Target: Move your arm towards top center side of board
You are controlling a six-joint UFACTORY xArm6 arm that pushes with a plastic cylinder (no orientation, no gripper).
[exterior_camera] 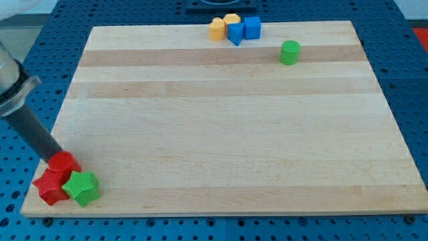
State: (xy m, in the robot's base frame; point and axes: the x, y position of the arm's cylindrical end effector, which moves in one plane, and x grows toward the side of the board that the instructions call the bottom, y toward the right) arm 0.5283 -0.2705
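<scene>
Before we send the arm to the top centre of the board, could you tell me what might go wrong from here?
My tip sits against the red cylinder at the view's bottom left, with the red star and green star packed beside it; pulling away could drag them. At the top centre, the two yellow blocks and two blue blocks lie close to the edge, so overshooting could knock them off.

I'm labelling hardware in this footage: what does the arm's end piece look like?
A straight, dark, nearly black rod, smooth and cylindrical, descends from a wider grey metallic collar at the view's left edge. No cables or markings show. My tip sits by the red cylinder.
</scene>
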